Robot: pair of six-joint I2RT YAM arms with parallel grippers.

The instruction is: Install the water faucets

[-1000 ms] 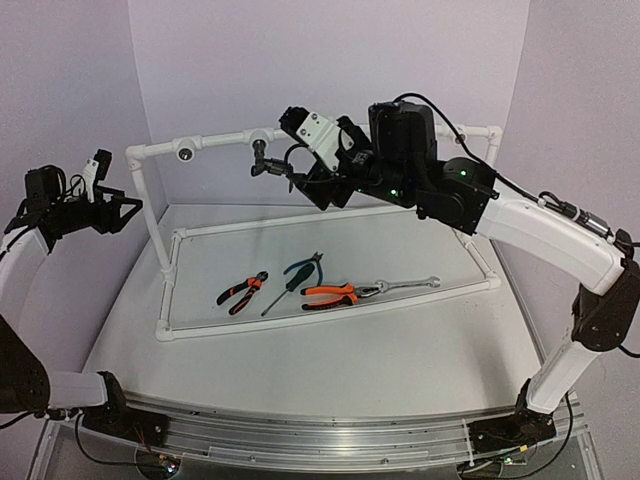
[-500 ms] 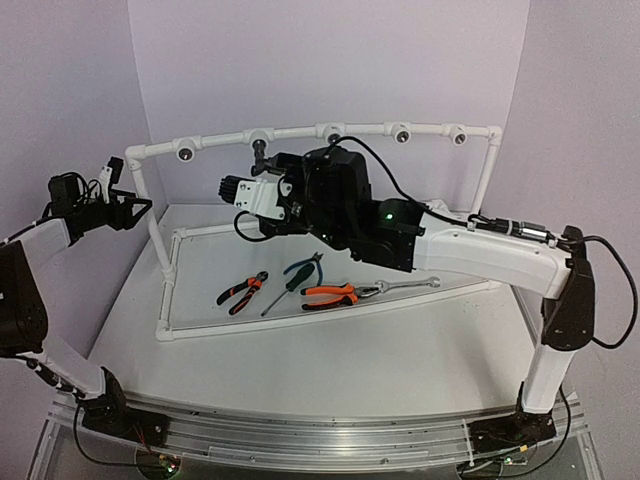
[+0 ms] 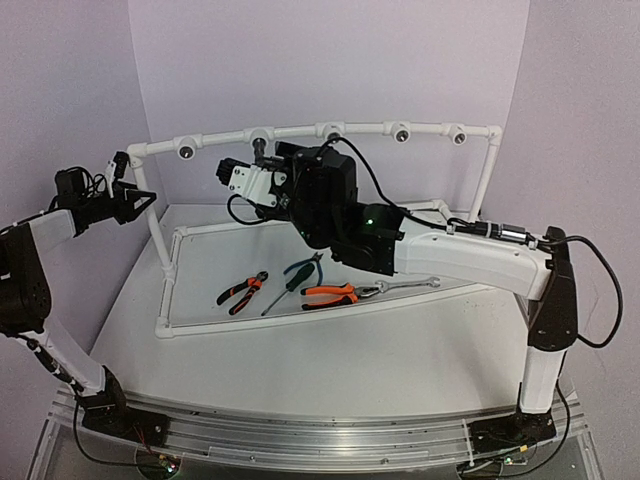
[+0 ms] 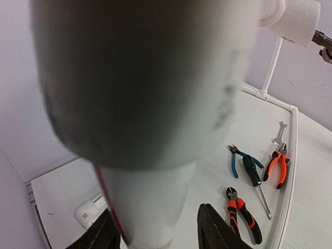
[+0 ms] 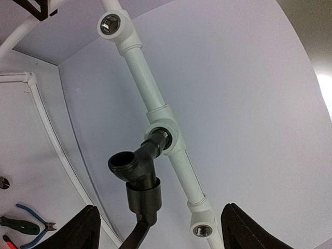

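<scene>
While R tool (image 5: 159, 207) gapes, faucet (image 5: 139, 174) sits in tee (image 5: 175, 134).

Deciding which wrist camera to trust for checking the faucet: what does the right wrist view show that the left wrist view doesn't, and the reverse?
Only the right wrist view: most of the black faucet, its end in a tee socket on the white rail. It sits between the right gripper's open fingers, which are clear of it.

Only the left wrist view: a blurred white pipe filling the frame, straddled by the left gripper.

Both views: the blue-handled cutters lying on the table.
</scene>
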